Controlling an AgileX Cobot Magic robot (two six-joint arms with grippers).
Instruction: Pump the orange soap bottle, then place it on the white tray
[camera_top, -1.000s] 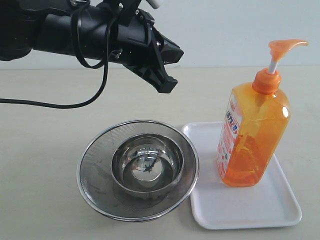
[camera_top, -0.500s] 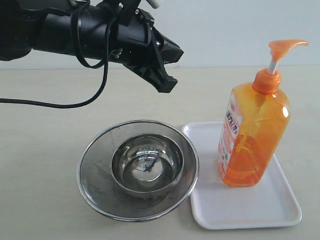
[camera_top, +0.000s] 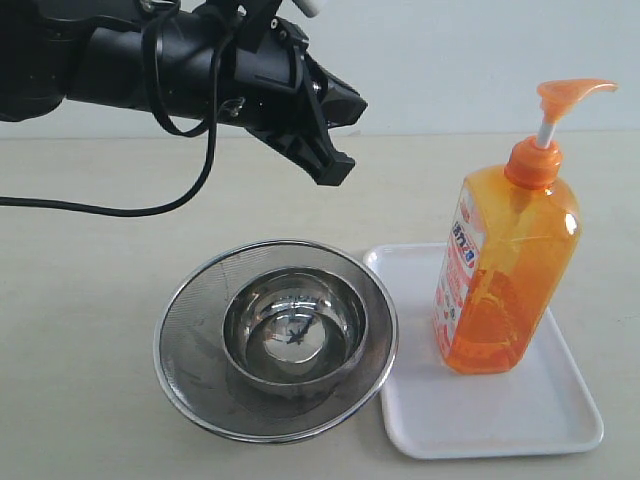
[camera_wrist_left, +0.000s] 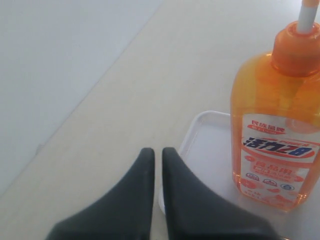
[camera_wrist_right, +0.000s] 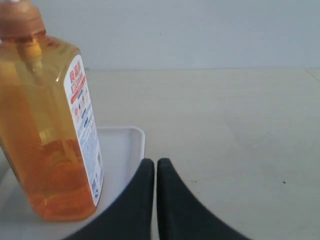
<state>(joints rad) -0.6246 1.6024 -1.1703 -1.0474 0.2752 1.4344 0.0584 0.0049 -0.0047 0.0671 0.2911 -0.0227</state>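
The left pincer (camera_top: 335, 168) is hanging in the air with its jaws pressed together, gripping nothing. The bottle (camera_top: 505, 270) is standing upright on the tray (camera_top: 560, 425), well apart from those tips, lower and off to one side. The strainer (camera_top: 190, 345) is lying below them, nearer. The right pincer (camera_wrist_right: 151, 162) is likewise sitting closed and empty, its tips up in the air, with the bottle near.

Placing looks done, but whether pumping is finished I cannot tell. If it is not, the next move is calling for a closed tip pressing squarely down on the pump head (camera_top: 570, 95).
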